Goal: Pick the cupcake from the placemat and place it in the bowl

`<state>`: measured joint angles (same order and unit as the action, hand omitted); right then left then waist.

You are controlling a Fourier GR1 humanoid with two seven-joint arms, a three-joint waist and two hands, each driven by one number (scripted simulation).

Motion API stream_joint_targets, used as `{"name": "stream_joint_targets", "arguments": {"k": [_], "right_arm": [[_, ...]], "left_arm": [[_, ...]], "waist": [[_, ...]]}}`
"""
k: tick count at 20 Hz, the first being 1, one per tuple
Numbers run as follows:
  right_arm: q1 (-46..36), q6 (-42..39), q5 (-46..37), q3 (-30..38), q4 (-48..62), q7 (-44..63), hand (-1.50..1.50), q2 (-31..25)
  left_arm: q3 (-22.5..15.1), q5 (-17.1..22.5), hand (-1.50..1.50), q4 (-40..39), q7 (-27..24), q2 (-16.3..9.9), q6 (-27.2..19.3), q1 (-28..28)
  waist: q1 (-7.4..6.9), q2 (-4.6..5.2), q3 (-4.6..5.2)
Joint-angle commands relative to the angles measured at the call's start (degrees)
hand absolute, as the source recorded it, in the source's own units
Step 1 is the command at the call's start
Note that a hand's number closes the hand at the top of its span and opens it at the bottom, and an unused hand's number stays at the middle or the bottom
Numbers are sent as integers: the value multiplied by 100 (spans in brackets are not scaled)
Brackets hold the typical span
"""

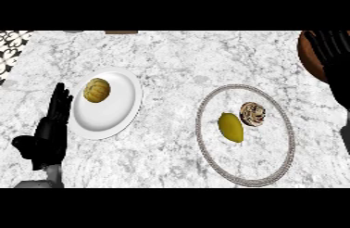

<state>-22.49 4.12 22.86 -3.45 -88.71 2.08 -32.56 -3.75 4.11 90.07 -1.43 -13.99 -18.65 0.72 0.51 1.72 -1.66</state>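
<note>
Black and partly cut off by the view's right edge, the right robot hand [334,60] hangs above and to the right of the placemat [205,129]; its fingers show as dark ridges over a brown bowl [305,55] at the upper right corner, but I cannot tell whether they are spread or curled. The placemat, a round marble-toned mat with a beaded rim, serves as the landmark. On it, right of its middle, sits the cupcake [253,114], seen from above as a swirled brown-and-cream disc with no clear long axis. A yellow lemon [230,127] lies just beside it toward the mat's centre, lengthwise up and down the view. The cupcake lies down and to the left of the right robot hand, which I judge the nearer one. Well left of the placemat stands a white plate [126,111] carrying a small orange gourd [96,90]. Beyond the plate's left rim the left robot hand [49,129] rests, fingers straight and pressed together, over the marble table [171,55].
</note>
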Motion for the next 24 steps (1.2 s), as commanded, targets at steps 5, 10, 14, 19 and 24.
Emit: {"name": "stream_joint_targets", "arguments": {"k": [5, 10, 14, 19, 24], "right_arm": [[-349, -510, 244, -1524, -401, -184, -150, 1625], [139, 1791, -2494, -1699, -112, -1013, -150, 1469], [796, 2390, -3685, -2770, -561, -1101, -150, 1766], [870, 2154, -4814, -2903, -1663, 772, -150, 889], [985, 1074, -4967, -2389, -2833, 2357, -150, -198]], "left_arm": [[518, 365, 0, 75, -60, -536, 525, 913], [780, 724, 0, -12, 33, -712, 818, 1016], [1117, 1080, 0, -490, -203, -842, 1242, 1094], [1106, 976, 0, -185, 194, -927, 1128, 1141], [1085, 875, 0, -376, -80, -784, 1089, 1087]], "waist": [[-266, -145, 169], [-8, -175, 175], [23, -183, 176], [61, -230, 181], [157, -236, 187]]}}
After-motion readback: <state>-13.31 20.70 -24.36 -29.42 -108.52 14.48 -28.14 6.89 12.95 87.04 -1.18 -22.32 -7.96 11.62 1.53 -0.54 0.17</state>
